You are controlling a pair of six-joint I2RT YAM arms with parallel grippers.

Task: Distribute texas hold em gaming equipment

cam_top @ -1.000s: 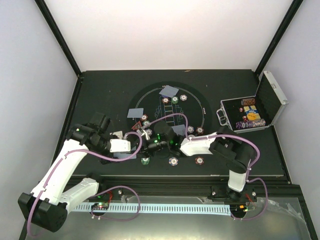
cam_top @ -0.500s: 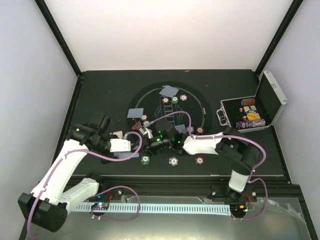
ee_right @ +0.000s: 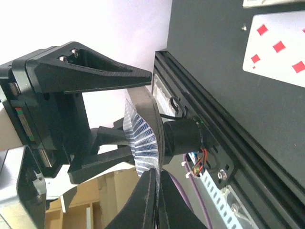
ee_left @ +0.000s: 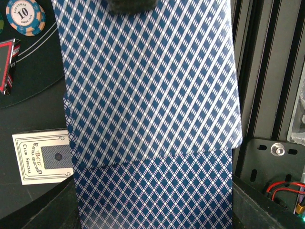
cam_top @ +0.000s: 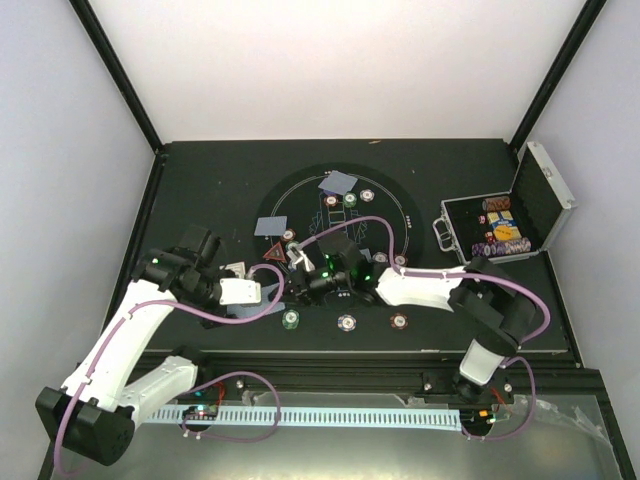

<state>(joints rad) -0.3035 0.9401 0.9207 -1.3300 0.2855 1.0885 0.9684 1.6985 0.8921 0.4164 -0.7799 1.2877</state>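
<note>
Left wrist view shows me a red triangle marker (ee_left: 7, 67) and a salmon-striped round chip (ee_left: 26, 16) at the left. Blue lattice-backed playing cards (ee_left: 152, 191) fill the frame, clamped in my left gripper (cam_top: 266, 294) over the near-left edge of the black round mat (cam_top: 385, 195). My right gripper (ee_right: 153, 174), coming from the right, pinches the top card (ee_left: 147, 76).

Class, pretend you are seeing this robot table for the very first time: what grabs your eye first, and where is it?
Over the near part of the round black mat, the left gripper holds a stack of blue diamond-backed playing cards that nearly fills its wrist view. At the table's right side stands an open silver case with striped chips inside.
</note>
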